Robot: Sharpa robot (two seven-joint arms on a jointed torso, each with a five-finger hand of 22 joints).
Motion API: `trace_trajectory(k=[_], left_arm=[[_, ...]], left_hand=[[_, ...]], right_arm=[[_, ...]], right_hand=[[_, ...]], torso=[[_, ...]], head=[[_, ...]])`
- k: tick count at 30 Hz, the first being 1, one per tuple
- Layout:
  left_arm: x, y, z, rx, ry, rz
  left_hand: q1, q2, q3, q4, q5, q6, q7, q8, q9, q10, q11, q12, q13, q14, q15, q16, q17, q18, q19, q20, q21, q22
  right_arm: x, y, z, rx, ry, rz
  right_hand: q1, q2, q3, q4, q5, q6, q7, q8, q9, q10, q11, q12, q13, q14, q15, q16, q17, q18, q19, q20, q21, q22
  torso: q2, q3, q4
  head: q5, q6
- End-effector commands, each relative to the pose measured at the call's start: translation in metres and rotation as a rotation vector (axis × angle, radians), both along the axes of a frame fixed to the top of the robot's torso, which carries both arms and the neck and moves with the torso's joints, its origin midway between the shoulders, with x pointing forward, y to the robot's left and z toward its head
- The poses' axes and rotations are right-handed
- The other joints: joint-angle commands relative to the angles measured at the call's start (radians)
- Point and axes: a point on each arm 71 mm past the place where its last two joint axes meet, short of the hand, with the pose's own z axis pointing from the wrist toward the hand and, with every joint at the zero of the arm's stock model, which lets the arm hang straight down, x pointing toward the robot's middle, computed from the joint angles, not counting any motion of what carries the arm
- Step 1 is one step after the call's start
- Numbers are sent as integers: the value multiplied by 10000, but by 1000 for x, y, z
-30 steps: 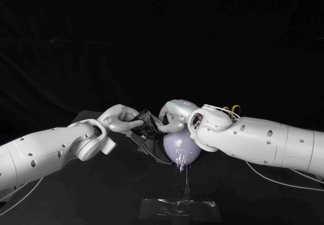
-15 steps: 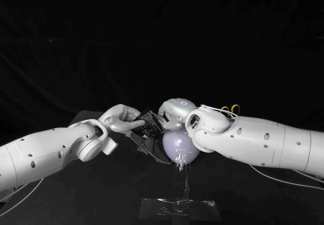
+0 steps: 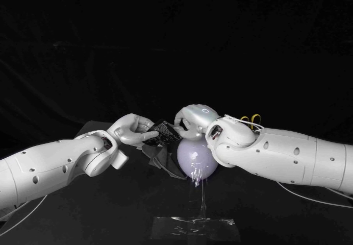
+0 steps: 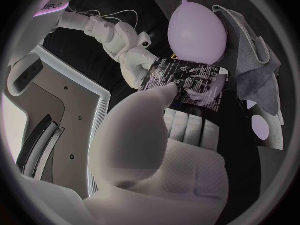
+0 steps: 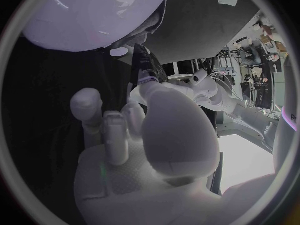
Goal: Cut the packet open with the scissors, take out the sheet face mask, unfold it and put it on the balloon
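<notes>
We see left hand and right hand pinching the packet by the balloon; left wrist view shows its print.

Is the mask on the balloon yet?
Not yet. The balloon is bare; the left hand and right hand hold the packet.

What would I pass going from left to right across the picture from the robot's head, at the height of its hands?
First the left arm, then the left hand, the packet, the right hand, and last the right arm.
</notes>
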Motion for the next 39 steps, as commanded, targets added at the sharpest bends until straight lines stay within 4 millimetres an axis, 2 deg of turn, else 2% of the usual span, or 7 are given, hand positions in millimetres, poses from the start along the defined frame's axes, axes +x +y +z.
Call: trace_trajectory(k=[1, 21, 26, 28, 30, 33, 39], left_arm=[[0, 1, 1, -123, -40, -23], [1, 4, 1, -85, -32, 45], [1, 4, 1, -76, -31, 66], [1, 5, 1, -70, -29, 79], [2, 5, 1, -67, -25, 88], [2, 6, 0, -56, -14, 111], [2, 8, 0, -30, 15, 190]], left_hand=[[38, 97, 28, -38, 70, 60, -1, 35, 84, 71, -30, -42, -3, 70, -26, 34, 16, 71, 73, -4, 49, 12], [36, 101, 33, -42, 70, 60, -10, 41, 86, 81, -33, -49, -4, 75, -30, 33, 22, 65, 61, 1, 51, 14], [36, 103, 36, -44, 70, 60, -12, 43, 87, 85, -35, -52, -5, 77, -31, 33, 24, 63, 56, 3, 52, 15], [36, 103, 36, -44, 70, 60, -12, 43, 87, 85, -35, -52, -5, 77, -31, 33, 24, 63, 56, 3, 52, 15], [36, 103, 36, -44, 70, 60, -12, 43, 87, 85, -35, -52, -5, 77, -31, 33, 24, 63, 56, 3, 52, 15], [36, 106, 40, -45, 70, 59, -12, 44, 88, 89, -37, -55, -5, 79, -33, 33, 26, 62, 52, 4, 54, 16], [37, 109, 44, -47, 71, 57, -12, 45, 88, 92, -39, -59, -6, 81, -34, 32, 28, 61, 49, 4, 55, 17]], right_arm=[[2, -6, 4, 137, -515, -317], [-3, -17, 13, 519, -852, -336], [-5, -18, 14, 621, -863, -218], [-7, -18, 15, 722, -864, -114], [-8, -19, 16, 835, -858, -21], [-11, -21, 18, 1139, -831, 135], [-15, -25, 24, 1922, -569, 554]], right_hand=[[-29, -120, 85, 5, 27, -27, -19, 41, -5, -70, -8, -66, 864, 1075, -66, 43, 2630, -151, 65, 2, 33, 7], [-431, -283, 732, -83, -40, -266, 101, 111, -104, -455, 92, -728, 436, 933, 13, -92, 2228, -97, -125, 58, -329, -186], [-372, -178, 1150, -300, -252, -336, 111, 195, -115, -494, 94, -811, 373, 920, 27, -109, 2196, -84, -138, 74, -391, -177], [-295, -50, 1542, -547, -429, -427, 109, 306, -78, -472, 88, -829, 346, 921, 17, -113, 2196, -83, -118, 74, -399, -139], [-226, 152, 2014, -818, -1010, -589, 203, 462, 20, -410, 122, -825, 328, 942, 44, -96, 2249, -101, -43, 66, -314, -23], [-237, 297, 2492, -1065, -1153, -602, 237, 601, 75, -262, 159, -683, 401, 1003, 48, -36, 2416, -147, 109, 78, -87, 208], [-357, 272, 2644, -1181, -1220, -592, 225, 674, 94, -188, 155, -621, 431, 1033, 48, -4, 2504, -161, 155, 81, -15, 296]], torso=[[1, 0, -6], [1, 0, 0], [-1, 0, 3], [-3, 0, 1], [1, -3, 3], [1, -1, 6], [-1, -1, 8]], head=[[-26, 9], [-24, 34], [-18, 24], [-15, 15], [-10, 10], [2, 14], [18, 12]])
